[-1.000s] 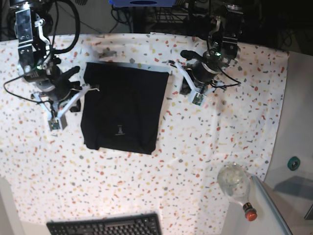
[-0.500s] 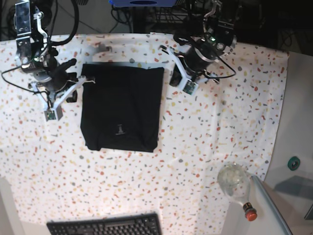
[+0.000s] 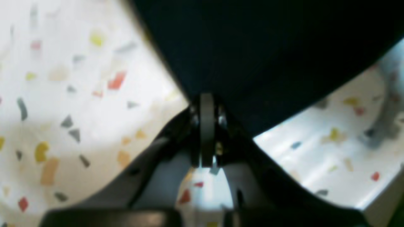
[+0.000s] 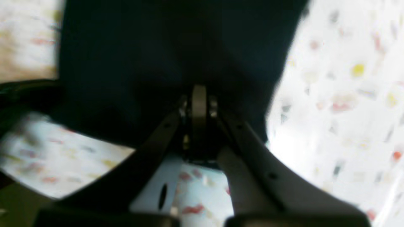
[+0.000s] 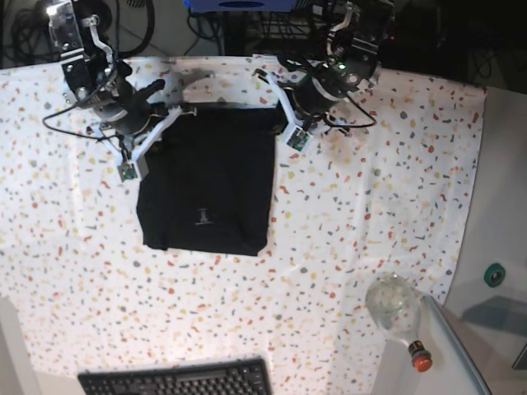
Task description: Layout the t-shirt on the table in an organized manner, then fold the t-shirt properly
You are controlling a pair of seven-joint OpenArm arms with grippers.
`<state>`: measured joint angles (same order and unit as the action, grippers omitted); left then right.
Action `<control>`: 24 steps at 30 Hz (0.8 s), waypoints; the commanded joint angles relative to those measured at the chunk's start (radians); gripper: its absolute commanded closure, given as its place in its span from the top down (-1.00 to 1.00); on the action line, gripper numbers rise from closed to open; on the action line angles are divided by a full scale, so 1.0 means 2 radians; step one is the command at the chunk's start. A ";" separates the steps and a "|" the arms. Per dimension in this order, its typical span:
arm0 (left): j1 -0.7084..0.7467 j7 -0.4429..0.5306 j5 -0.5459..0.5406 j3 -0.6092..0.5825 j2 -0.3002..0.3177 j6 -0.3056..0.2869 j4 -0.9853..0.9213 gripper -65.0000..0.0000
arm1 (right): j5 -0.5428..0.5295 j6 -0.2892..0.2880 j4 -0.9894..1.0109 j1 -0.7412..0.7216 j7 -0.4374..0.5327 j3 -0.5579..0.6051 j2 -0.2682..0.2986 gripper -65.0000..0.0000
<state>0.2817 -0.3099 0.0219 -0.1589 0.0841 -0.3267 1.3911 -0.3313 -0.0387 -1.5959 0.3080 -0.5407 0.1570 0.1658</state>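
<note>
- The t-shirt lies on the table as a tall dark rectangle, sides apparently already folded in, small pale mark showing near its lower middle.
- Left tool: positioned at the shirt's far corner on the right of the base view. The left wrist view shows its jaws together with black cloth at and beyond the tips; judged shut above the shirt's corner.
- Right tool: positioned at the opposite far corner. The right wrist view shows the jaws together and dark cloth surrounding the tips; judged shut above the shirt likewise.
- Both wrist views are blurred; how much cloth, if any, each tool holds cannot be told.
- Step in hand, as judged: drawing back from the shirt. Layout looks complete; both tools are at the far corners.
- Next move calls for: both tools drawing back away from the shirt, leaving it lying flat.
- Risk noted: uneven lift or pace would skew the fold; a shallow pinch, if there is one, may slip and drop one corner.
- Off the work area: a black keyboard at the near table edge and a clear bottle at the near right, both well apart from the shirt.
</note>
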 commanded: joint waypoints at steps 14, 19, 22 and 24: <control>0.044 -0.010 0.003 0.042 0.001 0.002 0.124 -1.00 | 0.000 0.001 -0.113 0.050 -0.002 -0.037 0.007 -1.00; 0.135 -0.011 0.003 0.063 0.042 0.000 0.212 -1.00 | -0.001 -0.003 -0.180 0.100 -0.067 -0.131 0.025 -1.00; 0.206 -0.010 0.003 0.063 0.079 0.000 0.250 -1.00 | -0.002 -0.035 -0.194 0.147 -0.094 -0.186 0.050 -1.00; 0.256 -0.009 0.003 0.063 0.094 0.000 0.265 -1.00 | -0.002 -0.097 -0.200 0.188 -0.111 -0.218 0.066 -1.00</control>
<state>0.7864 -0.3393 0.0326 -0.0349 0.2665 -0.3305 1.9057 -0.3271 -0.2436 -1.9778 0.6846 -0.7723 -0.2771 0.2909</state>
